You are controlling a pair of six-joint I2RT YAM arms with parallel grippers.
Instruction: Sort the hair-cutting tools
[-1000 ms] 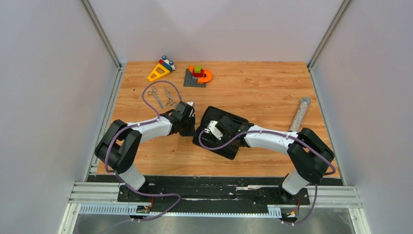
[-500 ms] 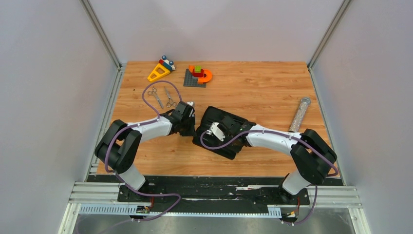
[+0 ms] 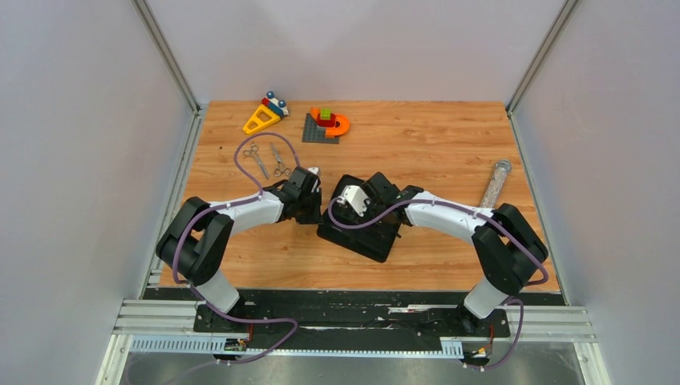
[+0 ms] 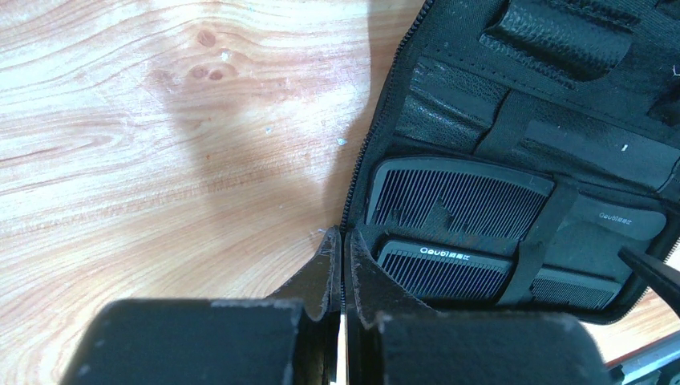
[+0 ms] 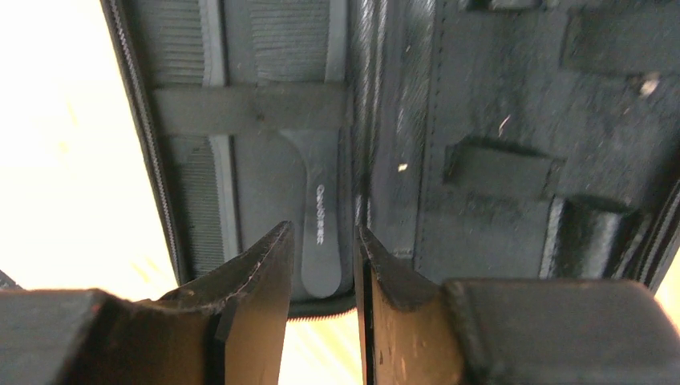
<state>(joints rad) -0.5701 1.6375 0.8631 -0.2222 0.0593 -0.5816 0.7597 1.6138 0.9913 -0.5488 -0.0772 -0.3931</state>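
Two silver scissors (image 3: 257, 159) (image 3: 278, 160) lie side by side on the wooden table, far left of centre. An open black zip case (image 3: 362, 233) lies at the centre. My left gripper (image 3: 315, 210) (image 4: 343, 237) is shut on the case's zipper edge (image 4: 358, 176). Two black combs (image 4: 459, 197) (image 4: 446, 269) sit under an elastic strap (image 4: 542, 233) inside the case. My right gripper (image 3: 370, 207) (image 5: 322, 231) hovers over the case interior, open and empty. A comb's rounded handle (image 5: 319, 269) lies below the gap between its fingertips.
Colourful toy blocks (image 3: 263, 116) and a grey plate with blocks (image 3: 325, 124) stand at the table's far edge. A clear glittery tube (image 3: 493, 187) lies at the right. Empty loops and pockets (image 5: 497, 172) line the case's other half.
My right wrist has moved towards the far side over the case and turned. The left gripper, the case and the scissors have not moved.
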